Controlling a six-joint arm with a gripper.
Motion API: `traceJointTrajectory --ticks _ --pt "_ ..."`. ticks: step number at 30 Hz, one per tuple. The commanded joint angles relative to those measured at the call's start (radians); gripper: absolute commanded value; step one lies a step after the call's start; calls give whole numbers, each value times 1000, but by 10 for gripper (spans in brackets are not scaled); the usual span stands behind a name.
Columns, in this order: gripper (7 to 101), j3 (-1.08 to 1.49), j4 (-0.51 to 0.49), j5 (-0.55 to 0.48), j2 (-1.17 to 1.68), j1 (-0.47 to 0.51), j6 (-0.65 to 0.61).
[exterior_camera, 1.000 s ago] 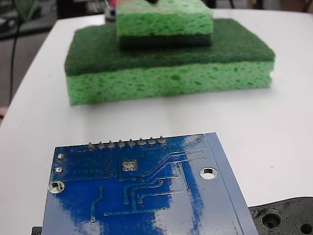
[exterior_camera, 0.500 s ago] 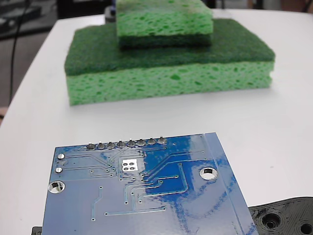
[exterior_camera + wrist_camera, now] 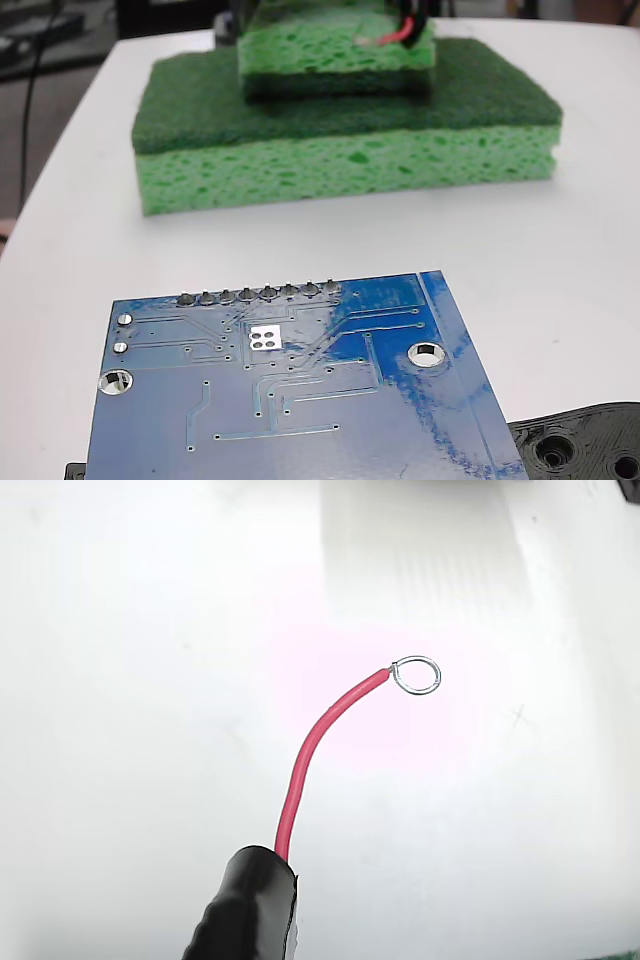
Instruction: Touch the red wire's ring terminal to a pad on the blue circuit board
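The red wire (image 3: 310,745) curves up from its thick black sleeve (image 3: 250,910) at the bottom of the wrist view. Its ring terminal (image 3: 416,675) hangs free over the white table, touching nothing. My gripper carries the wire by the sleeve, and its fingers stay outside both views. In the fixed view a short piece of the red wire (image 3: 385,38) shows at the top edge, over the small sponge. The ring is too small to make out there. The blue circuit board (image 3: 300,400) lies near the camera with its row of solder points (image 3: 258,294), far from the wire.
A small green sponge (image 3: 335,55) sits on a large green sponge (image 3: 340,150) at the back of the white table (image 3: 560,260). A black plastic piece with holes (image 3: 585,445) lies at the board's right corner.
The red wire and its black sleeve have come into the fixed view at the top right of the small sponge; half a second ago nothing showed there. The board has not moved.
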Motion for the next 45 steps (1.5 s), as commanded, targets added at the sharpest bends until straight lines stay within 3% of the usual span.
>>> traceJointTrajectory --ticks 1,45 --pt "1003 -6 -2 -12 3 -2 -3" --pt "1003 -6 -2 -26 3 5 -8"
